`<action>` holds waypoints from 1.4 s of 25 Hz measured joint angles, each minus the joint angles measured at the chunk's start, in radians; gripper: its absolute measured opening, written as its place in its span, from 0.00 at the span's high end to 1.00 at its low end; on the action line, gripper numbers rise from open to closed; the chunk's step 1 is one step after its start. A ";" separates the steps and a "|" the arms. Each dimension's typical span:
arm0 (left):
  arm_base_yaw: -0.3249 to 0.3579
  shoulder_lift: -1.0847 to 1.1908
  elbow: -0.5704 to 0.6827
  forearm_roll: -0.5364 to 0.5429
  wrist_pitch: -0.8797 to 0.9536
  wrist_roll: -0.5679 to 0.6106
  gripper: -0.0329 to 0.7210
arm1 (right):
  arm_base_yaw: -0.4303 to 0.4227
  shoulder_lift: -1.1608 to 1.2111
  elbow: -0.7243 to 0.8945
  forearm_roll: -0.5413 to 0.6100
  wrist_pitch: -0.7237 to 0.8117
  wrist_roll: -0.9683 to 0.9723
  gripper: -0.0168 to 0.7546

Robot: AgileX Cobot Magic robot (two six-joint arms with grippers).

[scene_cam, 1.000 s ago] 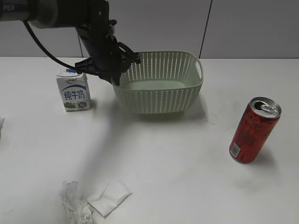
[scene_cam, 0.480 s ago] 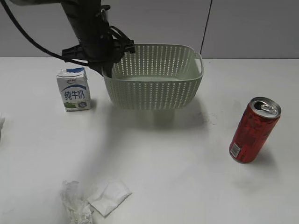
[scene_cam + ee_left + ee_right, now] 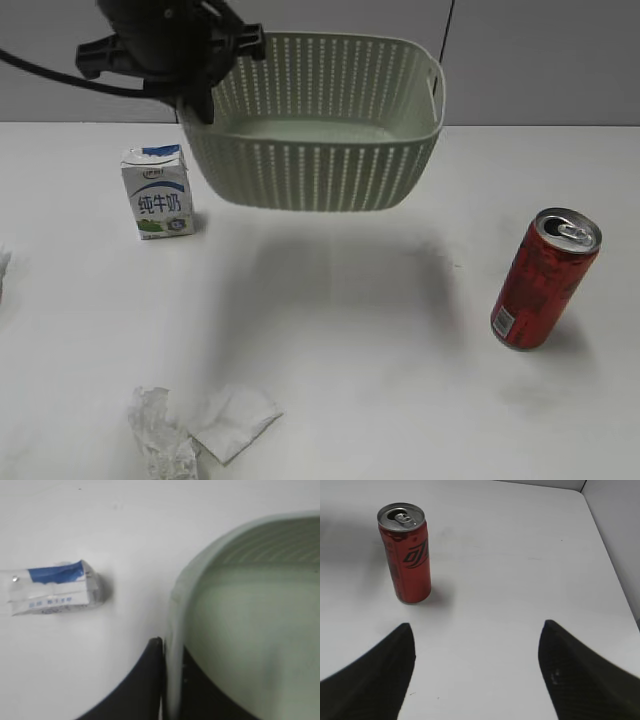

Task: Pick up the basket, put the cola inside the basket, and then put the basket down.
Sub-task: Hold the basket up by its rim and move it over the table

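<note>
A pale green rectangular plastic basket with perforated sides hangs clear of the white table, its shadow spread on the surface beneath, gripped at its left rim by the robot's left gripper, whose black fingers pinch the wall from both sides in the left wrist view. With only one edge held, the basket is best kept level and steady, low enough for an easy drop, its open mouth turned up toward the other arm. A tall slim red cola can with a silver top stands upright on the table, well to the right of the basket and untouched. The right gripper hovers near it, fingers spread wide; it should probably close squarely round the can's middle so the can stays vertical. A white-and-blue milk carton stands beside the basket's left end.
</note>
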 joint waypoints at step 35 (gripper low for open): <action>-0.015 -0.306 0.682 -0.029 -0.450 -0.022 0.96 | 0.000 0.881 -0.579 0.172 0.084 0.005 0.22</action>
